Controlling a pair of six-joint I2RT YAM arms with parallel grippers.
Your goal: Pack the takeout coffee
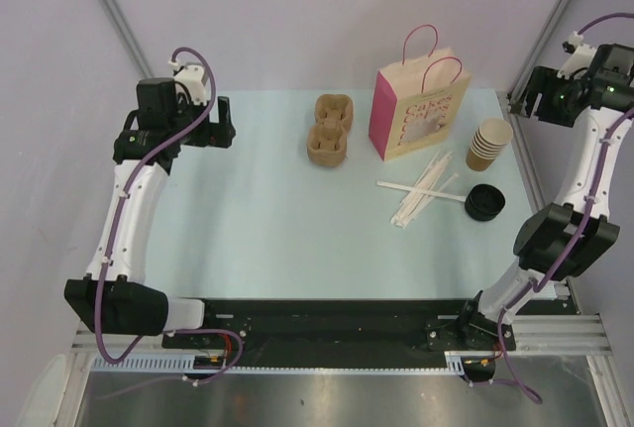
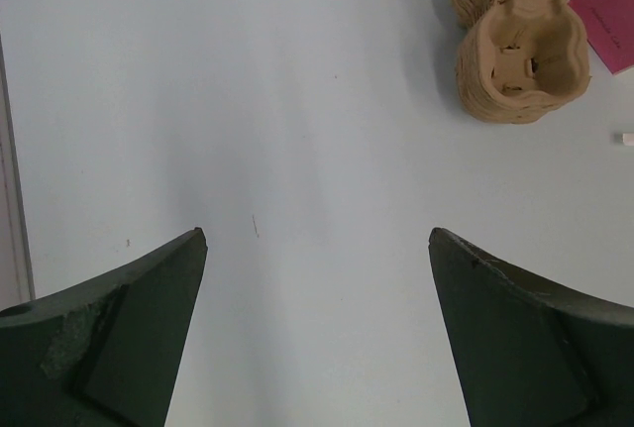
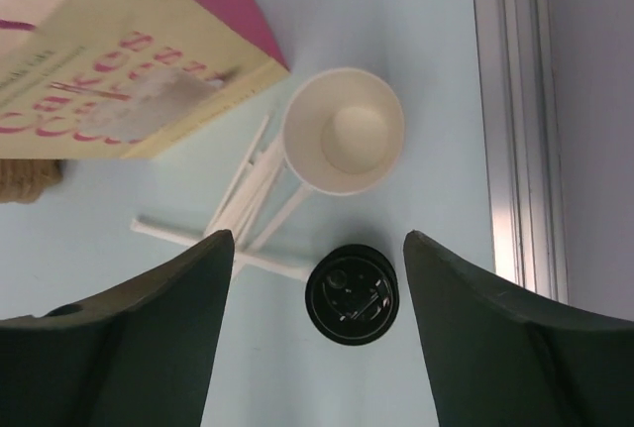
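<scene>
Above the tabletop (image 1: pixel 267 229), the left fingers (image 2: pixel 119 348) and right fingers (image 3: pixel 149 338) stand spread, grasping nothing. The pink bag (image 1: pixel 421 115) stands near the far edge, with the cup stack (image 1: pixel 487 143) beside it toward the right edge. The black lids sit by the right edge, just in front of the stack.

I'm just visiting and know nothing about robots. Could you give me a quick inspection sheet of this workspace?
Surface: pale blue table, no spills seen.
Job's things: black lids, stacked on the table, not yet packed; pink paper bag upright.
Clutter: stack of beige cups, white straws, brown cup carriers.
Grippers: left gripper and right gripper open, empty.
Cables: purple cables run along both arms.
Surroundings: grey walls, metal frame.
</scene>
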